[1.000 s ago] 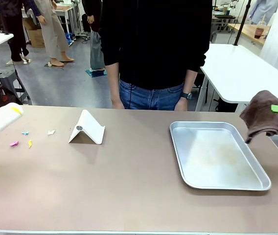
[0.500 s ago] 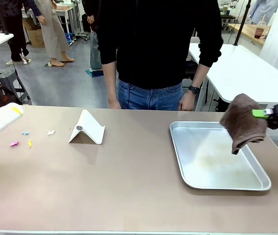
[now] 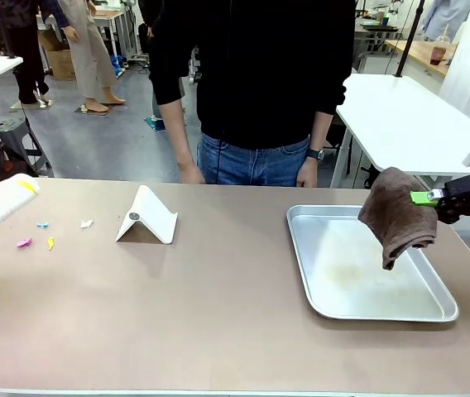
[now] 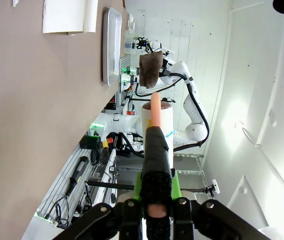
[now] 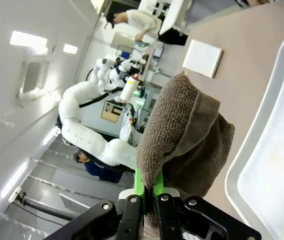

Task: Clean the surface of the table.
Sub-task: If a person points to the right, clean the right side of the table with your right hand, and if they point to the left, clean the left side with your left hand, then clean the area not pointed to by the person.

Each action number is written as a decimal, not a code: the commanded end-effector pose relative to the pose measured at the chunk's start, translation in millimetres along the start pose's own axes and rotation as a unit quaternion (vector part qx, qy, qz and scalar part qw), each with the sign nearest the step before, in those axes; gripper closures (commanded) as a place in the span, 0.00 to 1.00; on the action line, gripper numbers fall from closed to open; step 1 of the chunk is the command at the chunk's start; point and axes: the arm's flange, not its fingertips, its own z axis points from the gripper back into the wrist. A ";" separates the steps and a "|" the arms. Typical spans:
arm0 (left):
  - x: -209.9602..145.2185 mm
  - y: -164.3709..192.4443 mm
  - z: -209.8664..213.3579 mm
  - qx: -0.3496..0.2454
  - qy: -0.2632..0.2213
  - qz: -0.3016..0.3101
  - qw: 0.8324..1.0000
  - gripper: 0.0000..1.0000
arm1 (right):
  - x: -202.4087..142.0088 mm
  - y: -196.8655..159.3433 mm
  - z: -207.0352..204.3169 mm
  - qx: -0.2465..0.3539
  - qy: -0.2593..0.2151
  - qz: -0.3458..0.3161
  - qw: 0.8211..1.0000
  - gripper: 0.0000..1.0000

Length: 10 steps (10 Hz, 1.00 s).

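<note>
1. Large rectangular counter with a matte taupe-brown top and thin pale edge (image 3: 218, 331): it spans the lower half of the front view, between the robot side and the person.
2. Left part of the counter: small paper scraps lie loose and near each other: pink scrap (image 3: 24, 243), yellow scrap (image 3: 50, 243), blue scrap (image 3: 43, 225), white scrap (image 3: 86, 223).
3. Just right of the scraps: white folded tent-shaped stand (image 3: 146, 217), resting on its two edges.
4. Right part: shallow silver metal tray (image 3: 384, 318) lies flat with faint smears on its floor.
5. Right jaws: clamped on a brown terry towel (image 3: 396, 217) at its top fold. The towel hangs over the tray's far right part and looks clear of the tray floor. The right wrist view shows the green pads pinching the cloth (image 5: 182, 130).
6. Left jaws: closed on the black handle (image 4: 156, 165) of a white cylindrical lint roller (image 4: 157, 120). In the front view the roller (image 3: 3, 201) sits at the far left edge, near the scraps and lying roughly level.
7. Person in black top and jeans (image 3: 256, 83) stands at the far edge, hands hanging at the sides and not touching the counter.
</note>
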 end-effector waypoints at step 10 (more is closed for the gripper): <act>-5.5 -8.1 4.5 -0.002 0.007 -0.007 1.000 1.00 | 0.0 3.5 -0.2 0.001 -0.004 0.004 1.000 0.92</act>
